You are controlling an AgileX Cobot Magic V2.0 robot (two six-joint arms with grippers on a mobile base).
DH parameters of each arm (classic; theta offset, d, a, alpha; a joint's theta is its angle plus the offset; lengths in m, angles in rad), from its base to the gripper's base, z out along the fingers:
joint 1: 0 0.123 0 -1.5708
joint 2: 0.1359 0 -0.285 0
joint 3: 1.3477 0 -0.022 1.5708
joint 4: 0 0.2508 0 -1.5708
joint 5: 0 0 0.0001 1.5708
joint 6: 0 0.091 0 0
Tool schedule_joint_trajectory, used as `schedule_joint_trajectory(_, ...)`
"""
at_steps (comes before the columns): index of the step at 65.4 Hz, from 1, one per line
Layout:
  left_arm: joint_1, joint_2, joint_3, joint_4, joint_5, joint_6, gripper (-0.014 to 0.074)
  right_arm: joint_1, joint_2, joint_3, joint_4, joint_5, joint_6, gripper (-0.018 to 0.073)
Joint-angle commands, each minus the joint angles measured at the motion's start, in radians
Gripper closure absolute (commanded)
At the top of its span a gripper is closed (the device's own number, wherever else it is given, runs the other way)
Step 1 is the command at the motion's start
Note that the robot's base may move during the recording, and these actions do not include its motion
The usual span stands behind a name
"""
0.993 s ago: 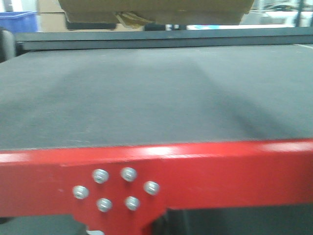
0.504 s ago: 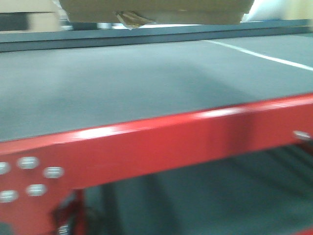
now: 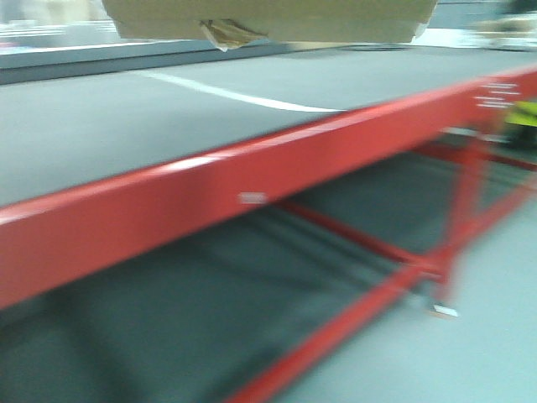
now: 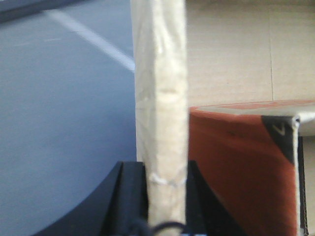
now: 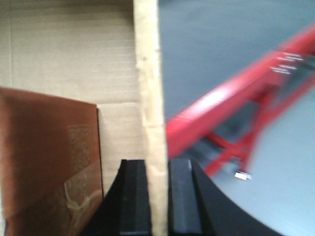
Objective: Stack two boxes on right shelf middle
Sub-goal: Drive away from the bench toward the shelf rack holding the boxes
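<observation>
A tan cardboard box hangs at the top edge of the front view, a crumpled tape scrap dangling from its underside. My left gripper is shut on the box's left wall, with a black finger on each side. The opposite wall is pinched the same way by my right gripper. Inside the open box lies a red-brown carton, also seen in the right wrist view. The shelf is out of view.
A red steel rack beam runs diagonally across the front view. It carries a grey deck marked with a white line. Red braces stand under it, grey floor lies to the right, and a yellow-green object sits at the far right.
The view has swung right: the red rack, square-on a second ago, now slants away to the right, with floor at right. The box stays held at the frame top.
</observation>
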Motion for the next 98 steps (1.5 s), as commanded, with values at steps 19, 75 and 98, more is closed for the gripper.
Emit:
schedule_joint_trajectory(19, 0.001, -0.027, -0.009, 0.013, -0.049, -0.007, 0.0707, -0.018, -0.009, -0.010, -0.056, -0.008, 0.009, 0.0721)
schedule_joint_trajectory(75, 0.001, -0.027, -0.009, 0.013, -0.049, -0.007, 0.0707, -0.018, -0.009, -0.010, -0.056, -0.008, 0.009, 0.0721)
schedule_joint_trajectory(98, 0.001, -0.027, -0.009, 0.013, -0.049, -0.007, 0.0707, -0.018, -0.009, -0.010, -0.056, -0.008, 0.009, 0.0721)
